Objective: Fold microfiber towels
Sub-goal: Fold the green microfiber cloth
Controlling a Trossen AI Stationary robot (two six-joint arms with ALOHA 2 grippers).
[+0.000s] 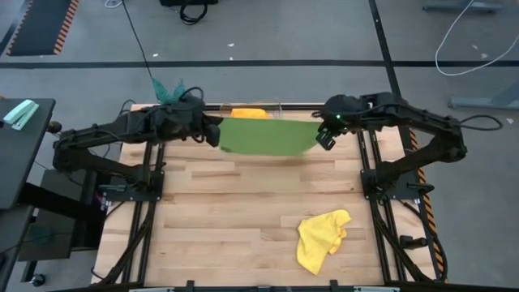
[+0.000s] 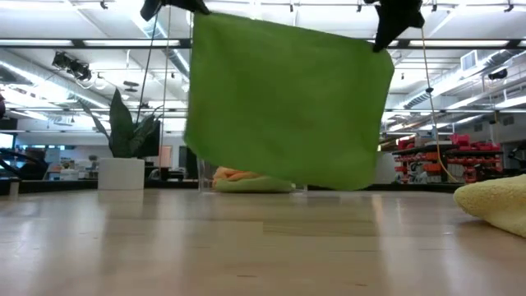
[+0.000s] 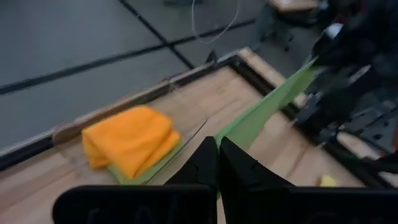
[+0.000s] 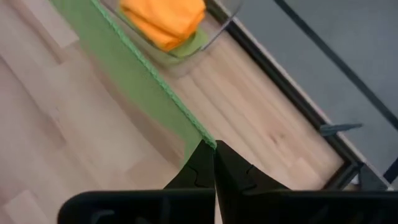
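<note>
While both arms reach over the far part of the table [image 1: 243,211], the left gripper [image 1: 212,132] and the right gripper [image 1: 324,136] each clamp one upper corner of the darker green towel [image 2: 288,103], which hangs spread flat between them, clear of the wood. Behind it, at the far edge, the clear bin [image 4: 214,34] holds the folded orange towel [image 3: 127,140] on a light green one [image 3: 140,174]. The yellow towel [image 1: 323,238] lies crumpled near the right front.

A: What does the left gripper [image 3: 217,163] have?

B: Its fingers are pinched on a corner of the green towel [image 3: 268,109], stretched taut to the other arm's gripper [image 3: 323,59].

A: And by the bench's [image 3: 205,96] edge?

B: A folded orange towel [image 3: 127,140] atop a lime green one [image 3: 134,176].
</note>
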